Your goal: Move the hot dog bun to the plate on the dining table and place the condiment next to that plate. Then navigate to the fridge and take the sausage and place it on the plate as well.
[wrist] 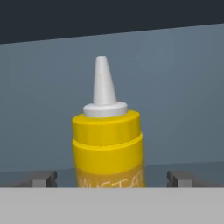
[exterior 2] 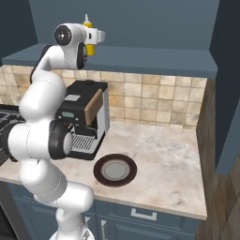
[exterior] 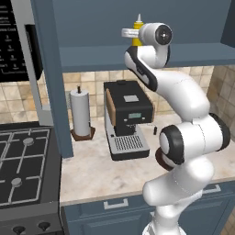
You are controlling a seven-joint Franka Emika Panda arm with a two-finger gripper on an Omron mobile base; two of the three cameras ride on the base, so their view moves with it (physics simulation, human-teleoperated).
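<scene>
The condiment [wrist: 108, 144] is a yellow squeeze bottle with a ridged shoulder, a white collar and a white pointed nozzle, standing upright. Faint lettering runs across its body low in the hand view. It fills the middle of that view, with a flat blue-grey wall behind it and a dark band across the top of the frame.

The gripper [wrist: 113, 178] is spread wide: its two dark fingertips [wrist: 41, 179] stand at the lower left and lower right of the hand view, one on each side of the bottle, with clear gaps between each tip and the yellow body. Nothing is gripped.

In the left base view the bottle [exterior: 137, 28] shows at the top centre, on the blue shelf [exterior: 151, 54] of the open cabinet, its nozzle poking up behind the white hand. In the right base view it [exterior 2: 88, 35] sits at the upper left, again just past the hand, near the shelf's front edge [exterior 2: 140, 58].

Below, the counter [exterior 2: 173, 159] carries a coffee machine [exterior: 127, 119], a paper towel roll [exterior: 81, 112] and a dark brown plate [exterior 2: 115, 170]; bare stone lies to the right of that plate.
</scene>
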